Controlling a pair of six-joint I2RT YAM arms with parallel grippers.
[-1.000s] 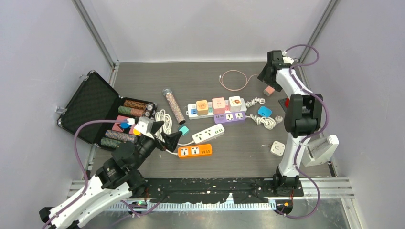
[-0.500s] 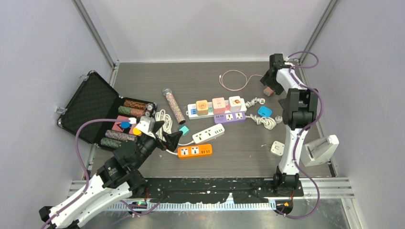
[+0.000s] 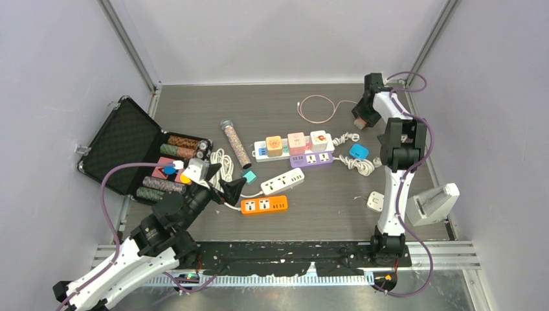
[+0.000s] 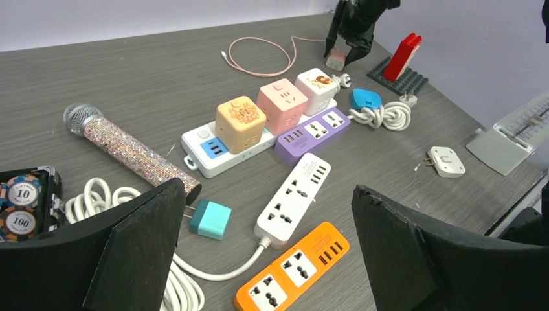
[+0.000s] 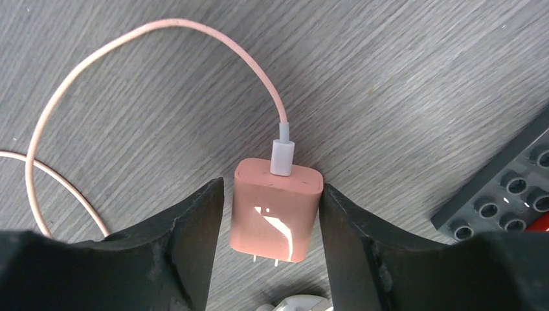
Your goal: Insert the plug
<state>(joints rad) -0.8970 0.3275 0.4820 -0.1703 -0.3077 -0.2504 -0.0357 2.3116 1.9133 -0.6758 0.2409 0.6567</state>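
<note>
**Position.** The pink plug lay flat on the surface, in the upper right of the top view and well apart from the power strips at centre. The right gripper straddled it. One finger met the plug's edge and a sliver of surface showed at the other, so a firm grip could not be confirmed. The left gripper hung wide open at lower left, holding nothing.

**Materials.** The plug was a rounded rectangular block of glossy plastic with a bright highlight on its face. Two short metal prongs pointed toward the bottom of the wrist frame. A white connector entered the opposite end, trailing a thin pink cable in a loose loop. The surface showed a matte grey wood grain.

**Likely faults.**
- The smooth casing could slip or rotate between the fingers – probable if contact is uneven.
- The looped cable could drag on lift-off and pull the prongs off line with a socket.
- The dark studded plate near the right finger could catch it – keep clear.
</note>
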